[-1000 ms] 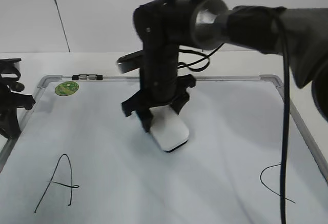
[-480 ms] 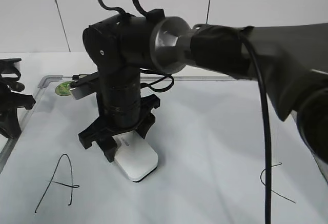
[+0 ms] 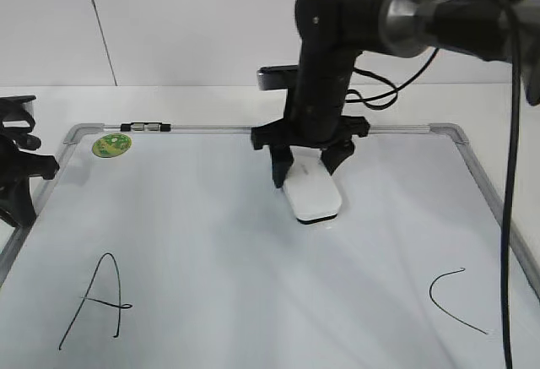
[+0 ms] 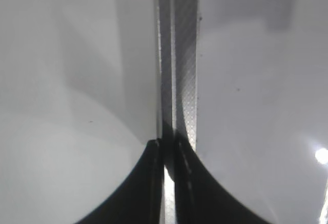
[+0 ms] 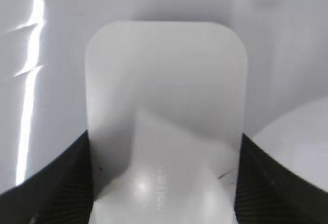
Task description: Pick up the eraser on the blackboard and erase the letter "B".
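The white eraser (image 3: 312, 193) lies flat on the blackboard (image 3: 211, 242), a white dry-erase board, just above its middle. My right gripper (image 3: 309, 166) stands upright over it and is shut on its sides. In the right wrist view the eraser (image 5: 164, 111) fills the frame between the two dark fingers of the right gripper (image 5: 165, 183). No letter "B" shows on the board; the stretch between the black "A" (image 3: 97, 301) and the black "C" (image 3: 456, 301) is plain white. My left gripper (image 3: 17, 175) rests at the board's left edge, shut and empty (image 4: 168, 162).
A round green sticker (image 3: 110, 144) sits in the board's top left corner, and a small dark clip (image 3: 143, 127) lies on the top frame. The grey board frame (image 4: 184, 55) runs straight under the left gripper. A black cable hangs at the right (image 3: 509, 217).
The right gripper swept the eraser from the middle down to the left towards the "A", then back up and right to just above the middle. The left arm has not moved.
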